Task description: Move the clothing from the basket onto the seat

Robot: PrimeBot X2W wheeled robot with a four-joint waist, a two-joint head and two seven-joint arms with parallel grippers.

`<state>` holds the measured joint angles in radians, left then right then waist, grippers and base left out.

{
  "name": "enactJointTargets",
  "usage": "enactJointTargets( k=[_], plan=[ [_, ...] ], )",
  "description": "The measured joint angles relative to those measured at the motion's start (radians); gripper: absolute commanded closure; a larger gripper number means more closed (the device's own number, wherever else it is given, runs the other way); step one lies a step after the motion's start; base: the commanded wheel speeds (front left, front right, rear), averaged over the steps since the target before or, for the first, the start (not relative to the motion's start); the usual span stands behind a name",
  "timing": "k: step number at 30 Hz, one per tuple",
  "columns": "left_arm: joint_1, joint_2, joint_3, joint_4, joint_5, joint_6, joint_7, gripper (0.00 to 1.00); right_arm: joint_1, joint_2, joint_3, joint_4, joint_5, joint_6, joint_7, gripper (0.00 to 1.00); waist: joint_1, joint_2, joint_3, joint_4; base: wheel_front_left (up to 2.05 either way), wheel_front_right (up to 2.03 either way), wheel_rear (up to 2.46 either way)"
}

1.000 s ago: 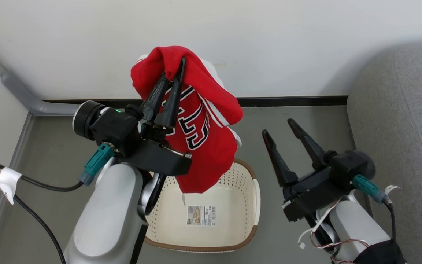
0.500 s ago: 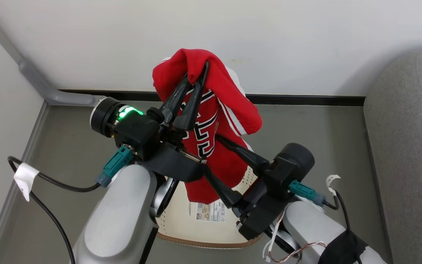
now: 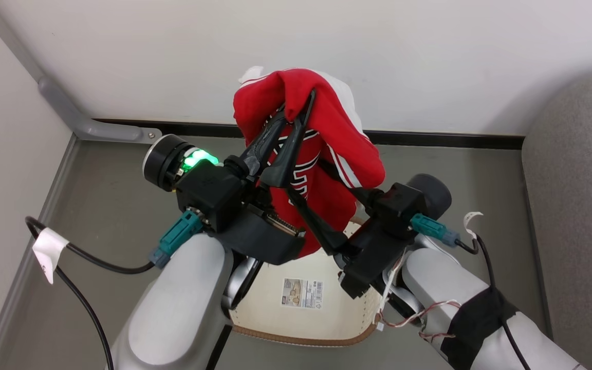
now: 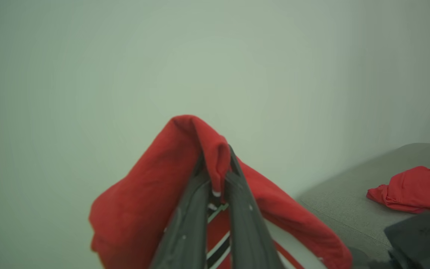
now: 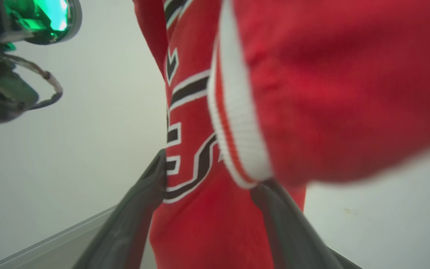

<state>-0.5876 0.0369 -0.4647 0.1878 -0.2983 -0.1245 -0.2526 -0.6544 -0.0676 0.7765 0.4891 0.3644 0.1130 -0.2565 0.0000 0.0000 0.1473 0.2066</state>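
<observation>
Hanging from left end effector, pinched shut: red jersey, above basket. Right end effector spread wide, fingers straddling jersey.

A red jersey, trimmed in red-and-white striped ribbing and lettered in black outlined with white, is seen against a white wall. The left gripper and right gripper are dark charcoal, above pale silver forearms with teal plugs. A green lamp glows at nine o'clock of the jersey. At six o'clock is the cream perforated basket, with a brown woven-look rim and a printed label. At three o'clock is the textured grey seat, bearing a second red garment. The floor is grey and the skirting black.
</observation>
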Motion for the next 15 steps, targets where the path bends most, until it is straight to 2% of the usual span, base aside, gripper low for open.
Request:
enactJointTargets(
  k=[5,6,7,8,9,15],
  plan=[
    [0.000,0.000,-0.024,-0.013,-0.015,0.000,0.000,1.00,-0.049,0.000,-0.001,0.056,0.028,-0.038,0.000,0.00,0.0000,0.0000,0.002,0.009,0.00,0.00,0.00],
    [0.000,0.000,-0.027,-0.013,-0.018,0.000,0.000,1.00,-0.058,0.000,0.000,0.070,0.036,-0.044,0.000,0.05,0.0000,0.0000,0.003,0.011,0.00,0.00,0.00],
    [0.000,0.000,-0.028,-0.013,-0.019,0.000,0.000,1.00,-0.064,0.000,0.000,0.079,0.045,-0.044,0.000,0.39,0.0000,0.0000,0.003,0.013,0.00,0.00,0.00],
    [0.000,0.000,-0.029,-0.013,-0.021,0.001,0.000,1.00,-0.069,-0.001,0.001,0.086,0.056,-0.047,0.000,0.86,-0.0001,0.0000,0.004,0.015,0.00,0.00,0.00],
    [0.000,0.000,-0.029,-0.013,-0.024,0.001,0.000,1.00,-0.073,0.000,0.004,0.095,0.066,-0.052,0.000,1.00,0.0000,0.0000,0.004,0.017,0.00,0.00,0.00],
    [0.000,0.000,-0.027,-0.008,-0.036,0.003,0.000,1.00,-0.075,0.000,0.014,0.117,0.107,-0.060,0.000,1.00,0.0000,0.0000,0.006,0.024,0.00,0.00,0.00]
  ],
)
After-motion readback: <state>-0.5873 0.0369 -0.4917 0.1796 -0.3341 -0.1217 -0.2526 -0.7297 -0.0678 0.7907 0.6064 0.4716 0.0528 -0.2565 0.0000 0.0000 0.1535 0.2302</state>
